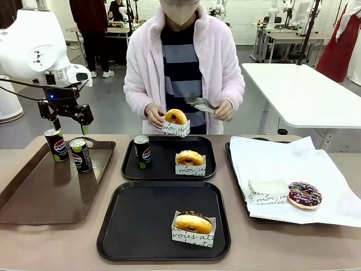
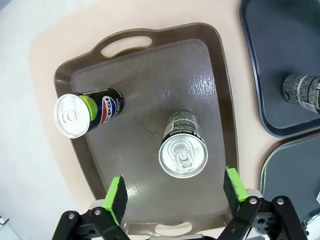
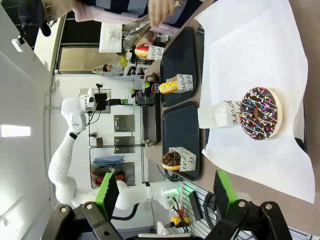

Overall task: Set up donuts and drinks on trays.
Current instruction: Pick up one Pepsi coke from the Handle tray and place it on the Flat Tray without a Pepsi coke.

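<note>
Far black tray (image 1: 163, 169): one can (image 1: 142, 151) upright at its left side, a sleeved donut (image 1: 190, 161) to the can's right. Person's hand (image 1: 153, 116) holds another sleeved donut (image 1: 176, 117) above its back rim. In front of it, near black tray (image 1: 141, 220) carries a third donut (image 1: 193, 226). To its left, brown handled tray (image 1: 45, 192) holds two upright cans (image 1: 80, 155). Left claw (image 1: 70, 126) hovers over them, jaws spread, empty. Right claw (image 3: 166, 187) also gapes, empty.

Tan table (image 1: 56, 245), bearing four trays, none overlapping: glossy brown handled tray (image 1: 45, 195) at the robot's left; far black tray (image 1: 163, 167) and near black tray (image 1: 141, 220) in the middle, one just behind the other; paper-lined black tray (image 1: 260, 220) at the right.
</note>
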Available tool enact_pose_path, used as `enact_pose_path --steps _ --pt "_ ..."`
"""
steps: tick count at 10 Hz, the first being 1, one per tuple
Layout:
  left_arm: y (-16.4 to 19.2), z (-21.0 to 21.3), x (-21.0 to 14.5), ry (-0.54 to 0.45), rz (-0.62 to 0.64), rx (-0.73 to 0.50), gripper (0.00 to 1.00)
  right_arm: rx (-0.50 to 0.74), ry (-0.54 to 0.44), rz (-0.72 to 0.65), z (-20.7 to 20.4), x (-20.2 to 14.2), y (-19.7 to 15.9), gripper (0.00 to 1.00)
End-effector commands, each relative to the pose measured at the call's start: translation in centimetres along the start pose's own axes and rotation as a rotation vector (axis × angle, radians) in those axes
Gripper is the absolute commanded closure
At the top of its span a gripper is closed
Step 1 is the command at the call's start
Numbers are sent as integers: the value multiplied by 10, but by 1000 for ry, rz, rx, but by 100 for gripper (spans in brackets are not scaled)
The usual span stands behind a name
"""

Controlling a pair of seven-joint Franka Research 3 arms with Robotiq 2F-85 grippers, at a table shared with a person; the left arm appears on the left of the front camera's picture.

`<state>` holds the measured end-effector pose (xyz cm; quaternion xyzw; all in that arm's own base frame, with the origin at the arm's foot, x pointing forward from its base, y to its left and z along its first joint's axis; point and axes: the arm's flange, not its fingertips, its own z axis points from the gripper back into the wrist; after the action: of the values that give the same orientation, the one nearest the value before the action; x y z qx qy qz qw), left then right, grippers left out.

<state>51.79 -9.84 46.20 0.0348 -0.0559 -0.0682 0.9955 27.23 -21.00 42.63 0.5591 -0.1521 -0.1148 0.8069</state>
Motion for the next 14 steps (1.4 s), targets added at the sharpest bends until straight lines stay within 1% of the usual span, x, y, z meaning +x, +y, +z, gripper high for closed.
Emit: enact_pose_path --steps 1,2,4,5,10,14 --pt "-2 -15 -5 -28 57 8 0 14 0 7 1 1 -1 0" --pt "-4 -19 -4 -16 66 19 0 14 0 7 1 1 -1 0" --pt "-5 -28 -3 -32 96 -3 0 14 0 7 1 1 -1 0" --pt "-6 -35 0 -10 97 -12 0 14 0 7 1 1 -1 0" --pt "-10 -66 13 32 128 -49 0 14 0 7 1 1 -1 0" --pt "-11 -72 14 69 128 -46 0 14 0 7 1 1 -1 0"
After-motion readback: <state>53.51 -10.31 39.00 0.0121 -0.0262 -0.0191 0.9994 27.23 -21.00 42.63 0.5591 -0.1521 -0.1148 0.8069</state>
